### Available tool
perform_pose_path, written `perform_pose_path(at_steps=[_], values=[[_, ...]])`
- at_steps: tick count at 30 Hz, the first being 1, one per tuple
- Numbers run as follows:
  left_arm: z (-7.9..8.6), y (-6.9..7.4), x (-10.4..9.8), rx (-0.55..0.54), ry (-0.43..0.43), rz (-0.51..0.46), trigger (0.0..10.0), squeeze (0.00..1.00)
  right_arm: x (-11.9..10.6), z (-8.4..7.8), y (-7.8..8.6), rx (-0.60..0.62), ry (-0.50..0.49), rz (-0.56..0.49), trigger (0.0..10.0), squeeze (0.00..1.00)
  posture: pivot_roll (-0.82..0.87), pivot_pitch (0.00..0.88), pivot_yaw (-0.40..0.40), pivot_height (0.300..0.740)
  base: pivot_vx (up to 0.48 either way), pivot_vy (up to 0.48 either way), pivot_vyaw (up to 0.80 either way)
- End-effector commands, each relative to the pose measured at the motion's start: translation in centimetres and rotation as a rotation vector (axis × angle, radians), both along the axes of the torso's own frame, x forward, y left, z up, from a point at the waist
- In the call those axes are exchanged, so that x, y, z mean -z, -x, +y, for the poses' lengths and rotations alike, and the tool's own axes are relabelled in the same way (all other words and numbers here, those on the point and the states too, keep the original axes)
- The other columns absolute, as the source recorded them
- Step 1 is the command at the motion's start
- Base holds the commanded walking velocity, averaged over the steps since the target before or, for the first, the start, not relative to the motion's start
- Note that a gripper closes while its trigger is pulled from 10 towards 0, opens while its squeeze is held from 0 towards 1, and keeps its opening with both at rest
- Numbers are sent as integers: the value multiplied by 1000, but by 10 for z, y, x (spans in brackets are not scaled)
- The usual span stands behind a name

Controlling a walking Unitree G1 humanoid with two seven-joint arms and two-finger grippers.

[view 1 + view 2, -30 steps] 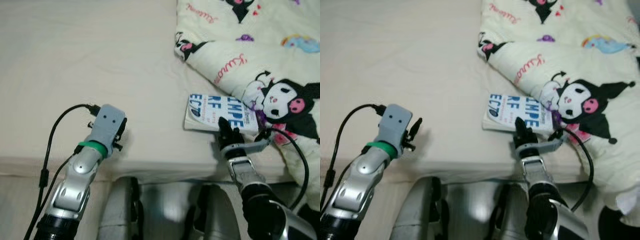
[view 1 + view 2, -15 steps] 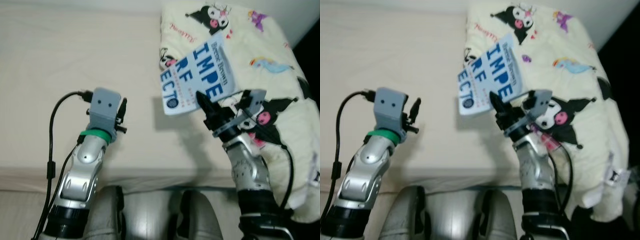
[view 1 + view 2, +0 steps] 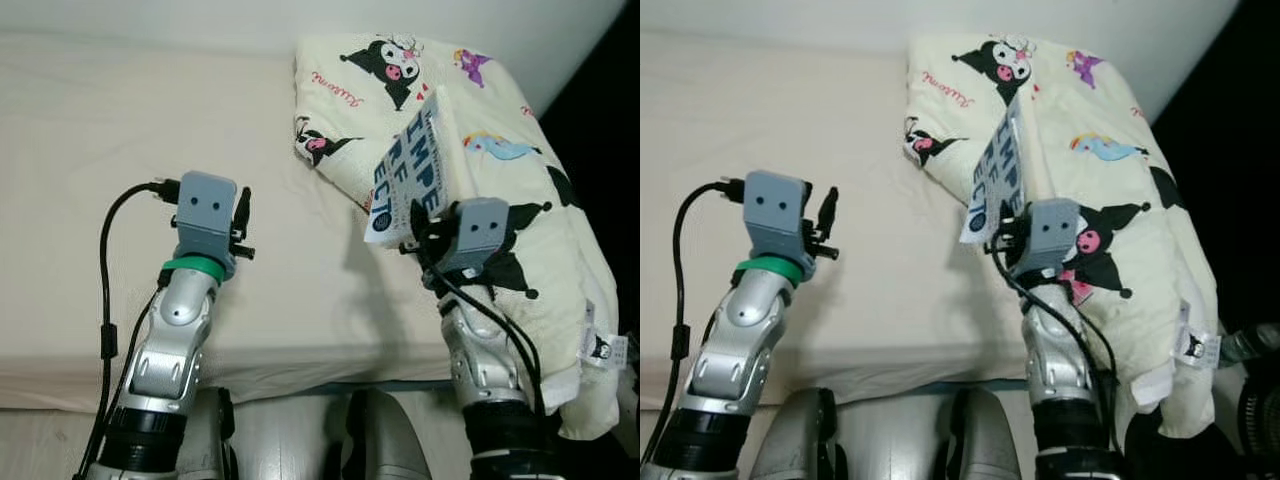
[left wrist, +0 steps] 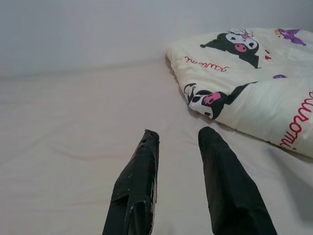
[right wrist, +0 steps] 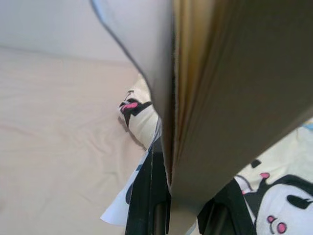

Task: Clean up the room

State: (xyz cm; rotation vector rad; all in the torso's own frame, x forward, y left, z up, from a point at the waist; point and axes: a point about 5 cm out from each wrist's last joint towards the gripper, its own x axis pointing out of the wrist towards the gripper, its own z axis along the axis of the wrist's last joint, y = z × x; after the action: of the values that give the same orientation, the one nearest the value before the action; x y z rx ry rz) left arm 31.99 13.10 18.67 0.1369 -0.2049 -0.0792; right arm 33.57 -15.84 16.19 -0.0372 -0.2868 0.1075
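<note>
book [image 3: 408, 180] lifted off bed [image 3: 120, 150] by right tool [image 3: 425, 235], now raised edge-on above blanket [image 3: 520, 130].

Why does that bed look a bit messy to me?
A cartoon-print blanket lies bunched on the bed, one end drooping off the edge. The right end effector holds a book upright above it.

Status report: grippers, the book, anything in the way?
Right gripper shut on book, raised over blanket. Left gripper open, empty, above bed. No obstruction seen.
</note>
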Motion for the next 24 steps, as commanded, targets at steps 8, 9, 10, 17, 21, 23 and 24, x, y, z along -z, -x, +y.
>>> perform_pose_path(at_steps=[8,9,10,17,21,23,24], values=[[-9,-1,5,8,24,16,10000,0,-4,-6,1,52,29,-36,10000,0,18,17,-69,651,0,0,0],[-11,-1,5,13,24,16,10000,0,-3,-7,1,58,30,-36,10000,0,18,17,-67,656,0,0,0],[-14,-1,5,20,24,15,10000,0,-1,-7,1,65,32,-35,10000,0,18,14,-65,661,0,0,0],[-23,-6,5,47,5,29,10000,0,2,-7,2,92,36,-23,10000,0,16,17,-61,696,0,0,0],[-26,-7,6,57,8,35,10000,0,3,-7,2,95,38,-19,10000,0,16,17,-61,711,0,0,0],[-26,-7,6,57,8,35,10000,0,3,-7,2,95,38,-19,10000,0,16,17,-61,711,0,0,0],[-28,-6,7,69,14,45,10000,0,4,-8,3,98,38,-17,10000,0,13,25,-59,721,0,0,0]])
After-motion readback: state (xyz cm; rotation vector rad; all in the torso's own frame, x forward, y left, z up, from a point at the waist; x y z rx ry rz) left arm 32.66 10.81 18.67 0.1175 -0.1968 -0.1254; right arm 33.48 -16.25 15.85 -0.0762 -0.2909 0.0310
